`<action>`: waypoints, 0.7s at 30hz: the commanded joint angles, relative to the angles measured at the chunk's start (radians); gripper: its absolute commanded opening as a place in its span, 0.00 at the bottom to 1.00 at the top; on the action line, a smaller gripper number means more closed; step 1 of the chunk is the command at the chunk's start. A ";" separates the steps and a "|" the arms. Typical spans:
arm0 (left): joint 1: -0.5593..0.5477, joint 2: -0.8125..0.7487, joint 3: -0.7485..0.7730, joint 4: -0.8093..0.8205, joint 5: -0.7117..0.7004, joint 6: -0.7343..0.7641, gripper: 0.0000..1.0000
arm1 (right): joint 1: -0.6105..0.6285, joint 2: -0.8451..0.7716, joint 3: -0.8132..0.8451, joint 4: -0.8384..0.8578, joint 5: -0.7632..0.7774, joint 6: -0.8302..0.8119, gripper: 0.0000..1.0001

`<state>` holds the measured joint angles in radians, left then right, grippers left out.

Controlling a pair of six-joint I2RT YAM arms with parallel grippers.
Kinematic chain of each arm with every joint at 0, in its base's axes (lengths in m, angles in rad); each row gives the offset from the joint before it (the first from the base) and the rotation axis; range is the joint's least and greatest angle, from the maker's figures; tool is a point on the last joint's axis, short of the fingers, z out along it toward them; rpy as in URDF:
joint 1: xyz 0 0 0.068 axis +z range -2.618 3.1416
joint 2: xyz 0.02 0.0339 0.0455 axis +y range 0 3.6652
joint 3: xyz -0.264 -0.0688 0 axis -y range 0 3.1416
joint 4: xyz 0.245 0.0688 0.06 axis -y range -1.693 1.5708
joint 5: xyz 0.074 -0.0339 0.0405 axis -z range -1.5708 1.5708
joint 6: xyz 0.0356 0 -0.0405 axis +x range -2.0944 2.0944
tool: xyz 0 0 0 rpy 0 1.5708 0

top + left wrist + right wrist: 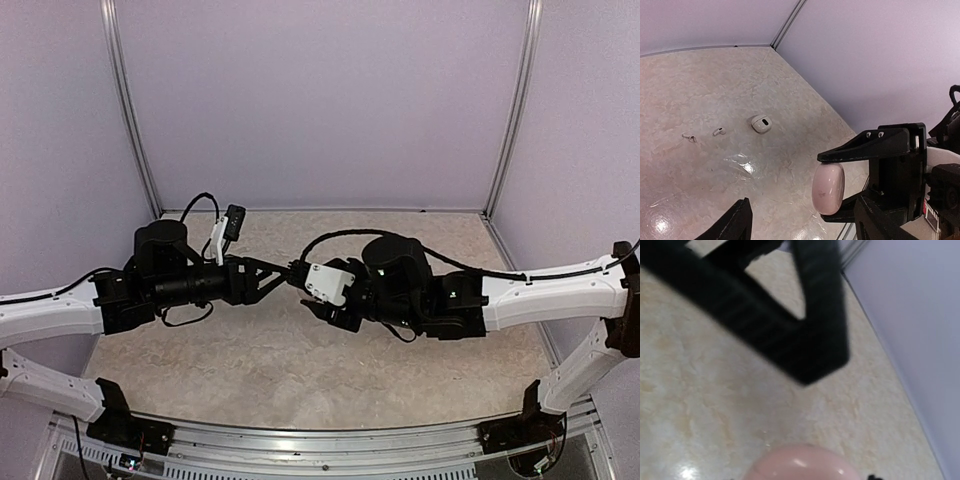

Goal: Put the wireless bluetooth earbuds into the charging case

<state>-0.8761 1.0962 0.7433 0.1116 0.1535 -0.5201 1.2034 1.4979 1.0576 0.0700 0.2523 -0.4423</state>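
two arms, the left arm point(170, 285) and the right arm point(420, 290), meet nose to nose above the middle of the marbled beige table point(250, 370). the right gripper point(823, 189) is clenched on the small white rounded-rectangle plastic charging case point(831, 179) and holds it off the table. one jaw sits on each end, so the case's long axis runs jaw to jaw, crosswise to the left arm's reach. the left gripper point(802, 217) faces it with jaws apart, grasping nothing. the case sits just ahead of it, nearer the finger at the right of the left wrist view than the middle of the gap.

no raised lid shows, so the coming move is probably the left gripper taking the lid edge, and it turns on that offset.

beyond, toward the table corner where two pale lilac walls point(865, 60) meet, lies a round whitish puck with a dark oval mark point(761, 123). near it lie two tiny white plastic earbuds point(719, 131), the second point(689, 137) a little apart from the first. which arm is nearer them i cannot tell.

only the left wrist view shows earbuds, puck and grip. the top view shows none of the three. the right wrist view gives only a blurred pale dome and a blurred black finger above it.
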 commanded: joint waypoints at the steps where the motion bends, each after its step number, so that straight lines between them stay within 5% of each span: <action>1: -0.009 0.027 0.023 0.071 0.069 -0.017 0.69 | 0.021 -0.019 -0.009 0.056 0.068 -0.021 0.35; 21: -0.058 0.153 0.026 0.228 0.112 -0.044 0.56 | 0.049 -0.079 -0.067 0.138 0.032 -0.017 0.35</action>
<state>-0.9161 1.2243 0.7433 0.2901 0.2451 -0.5579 1.2343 1.4448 1.0012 0.1658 0.2916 -0.4564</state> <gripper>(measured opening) 0.574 0.499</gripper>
